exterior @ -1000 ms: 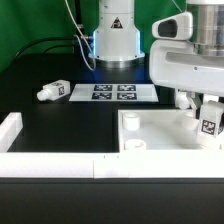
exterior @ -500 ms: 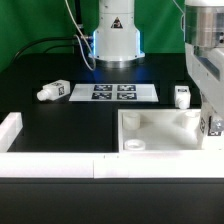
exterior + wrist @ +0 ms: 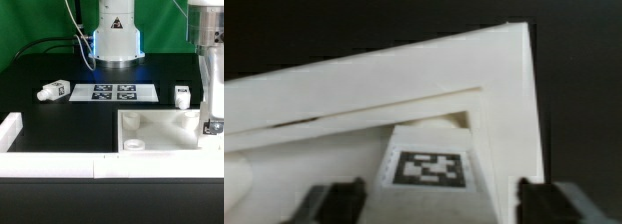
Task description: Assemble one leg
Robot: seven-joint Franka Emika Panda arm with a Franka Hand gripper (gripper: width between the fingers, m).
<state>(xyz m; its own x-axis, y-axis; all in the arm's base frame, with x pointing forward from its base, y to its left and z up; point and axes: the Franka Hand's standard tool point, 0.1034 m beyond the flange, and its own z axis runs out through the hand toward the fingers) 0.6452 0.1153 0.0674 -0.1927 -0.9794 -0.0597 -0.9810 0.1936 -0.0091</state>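
My gripper (image 3: 212,128) is at the exterior view's right edge, down at the near right corner of the large white panel (image 3: 160,128). In the wrist view its two dark fingers (image 3: 340,205) flank a white leg (image 3: 432,150) with a black-and-white tag. That leg stands in the panel's corner (image 3: 384,90). The gripper (image 3: 441,205) is half open and opening around this leg. A second leg (image 3: 182,96) lies behind the panel. A third leg (image 3: 52,92) lies on the black table at the left.
The marker board (image 3: 113,92) lies at the back centre in front of the robot base (image 3: 115,40). A white fence (image 3: 50,162) runs along the front and left of the table.
The gripper has opened a little and turned in place at the panel's right corner. This uncovered the leg lying behind the panel.
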